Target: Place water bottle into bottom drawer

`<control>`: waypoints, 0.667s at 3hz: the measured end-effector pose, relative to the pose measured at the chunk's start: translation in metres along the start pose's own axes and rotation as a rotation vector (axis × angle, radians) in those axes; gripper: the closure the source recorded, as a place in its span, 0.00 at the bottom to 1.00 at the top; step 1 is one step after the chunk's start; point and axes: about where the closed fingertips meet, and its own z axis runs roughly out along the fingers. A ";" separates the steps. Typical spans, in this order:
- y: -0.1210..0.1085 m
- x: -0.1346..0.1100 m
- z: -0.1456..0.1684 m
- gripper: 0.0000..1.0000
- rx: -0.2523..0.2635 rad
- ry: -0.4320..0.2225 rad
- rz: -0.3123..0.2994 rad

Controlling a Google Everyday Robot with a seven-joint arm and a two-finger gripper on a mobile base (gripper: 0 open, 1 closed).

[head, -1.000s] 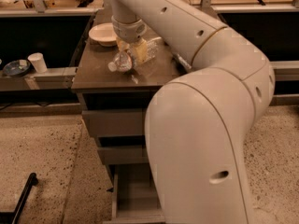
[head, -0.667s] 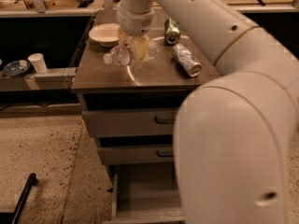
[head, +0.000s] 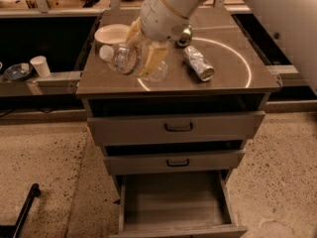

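The water bottle (head: 124, 58), clear plastic with a white cap pointing left, lies sideways between my gripper's (head: 143, 53) cream fingers (head: 154, 57) above the front left of the cabinet top (head: 228, 81). The gripper is shut on it, with the white arm reaching in from the top of the view. The bottom drawer (head: 174, 201) is pulled open below, with a flat bare inside. It sits lower and nearer than the gripper.
A crushed silver can (head: 198, 62) lies on the top to the right of the gripper, with a dark can (head: 185, 35) behind it. A white bowl (head: 111, 33) sits at the back left. Two upper drawers with black handles (head: 178, 127) are nearly shut. A white cup (head: 40, 66) stands on a side ledge.
The arm no longer blocks the right side of the view, so the cabinet and open bottom drawer show fully. The gripper still holds the bottle over the top's front left.
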 end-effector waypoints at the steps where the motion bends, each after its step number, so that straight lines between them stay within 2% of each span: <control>1: 0.058 -0.004 -0.009 1.00 0.008 -0.135 0.189; 2: 0.115 0.035 -0.012 1.00 0.029 -0.205 0.442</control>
